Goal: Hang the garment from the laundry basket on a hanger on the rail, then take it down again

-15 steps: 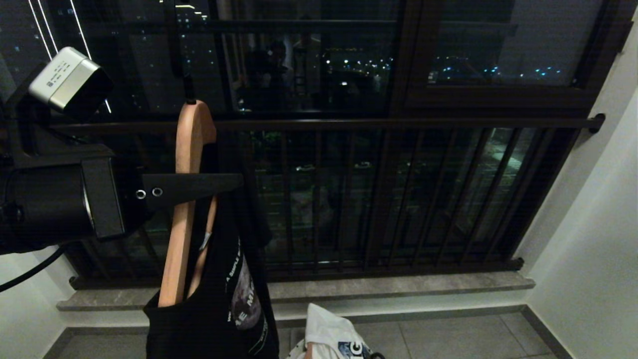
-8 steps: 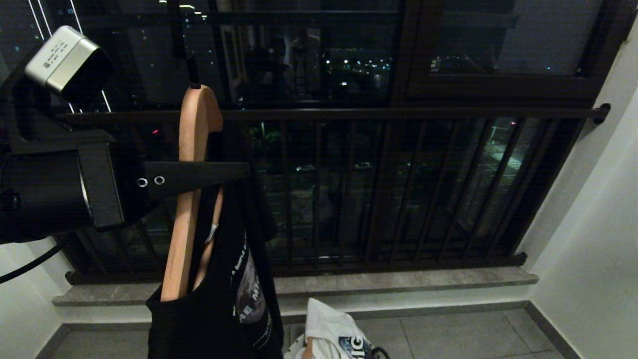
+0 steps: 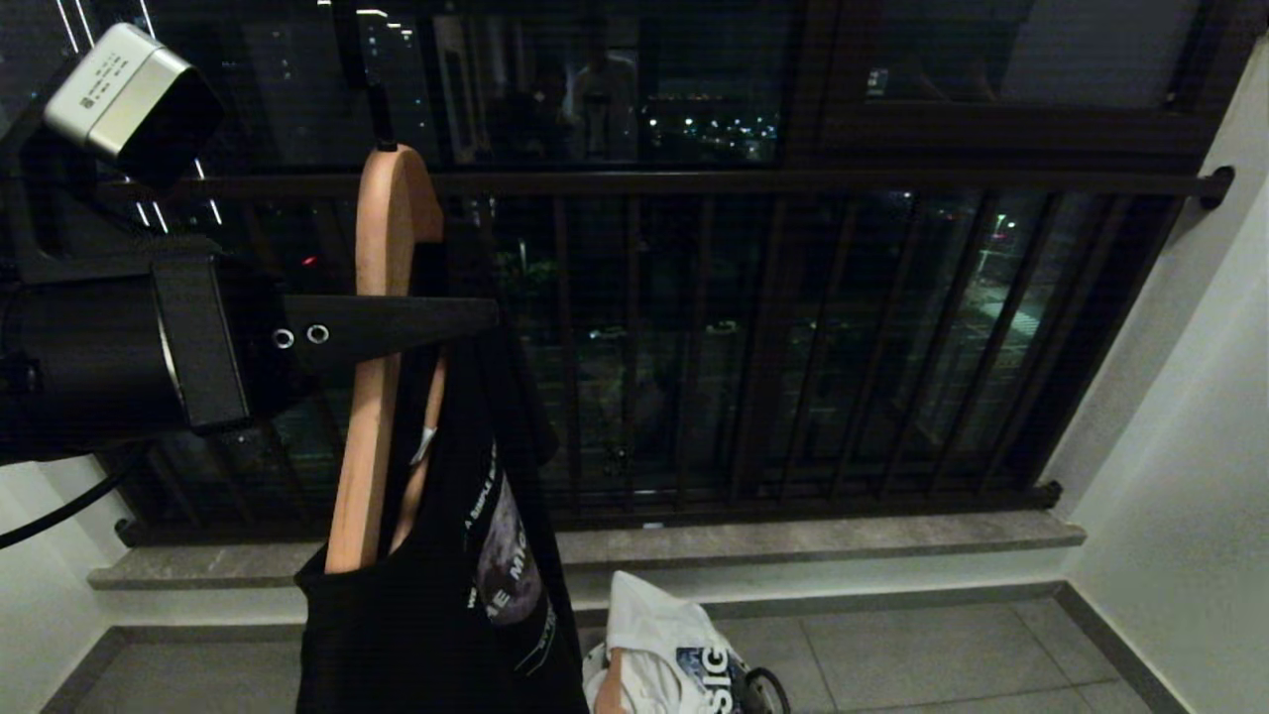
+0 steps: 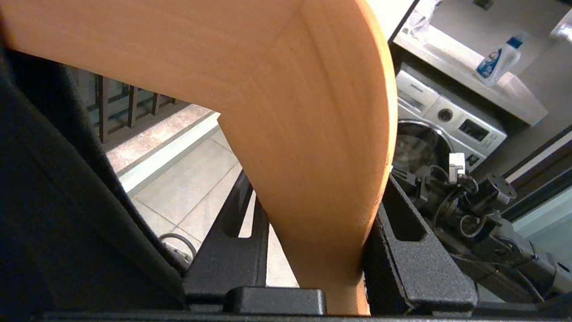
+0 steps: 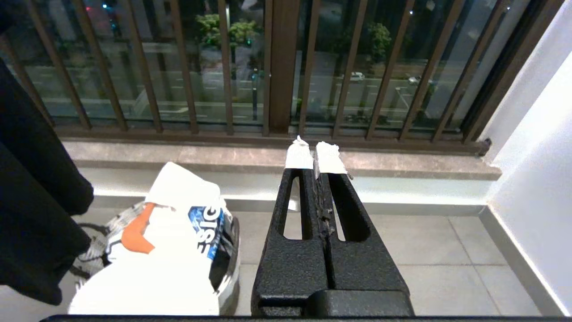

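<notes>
My left claw [image 3: 436, 327] clamps the wooden hanger [image 3: 382, 297] near its neck so the black shirt [image 3: 446, 595] hangs free over the basket [image 5: 225, 264]; my right claw [image 5: 315, 154] idles, clenched.

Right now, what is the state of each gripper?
Left gripper: closed on the wooden hanger, which carries the black garment.
Right gripper: closed, empty.

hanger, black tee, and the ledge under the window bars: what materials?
Hanger: wood by its look, pale orange-tan with a smooth finish; grain lines show in the left wrist view, where the left claw clamps it. Black tee: soft knit fabric, probably cotton, draping limp with a printed graphic. Ledge: speckled grey stone or tile, matte.
</notes>
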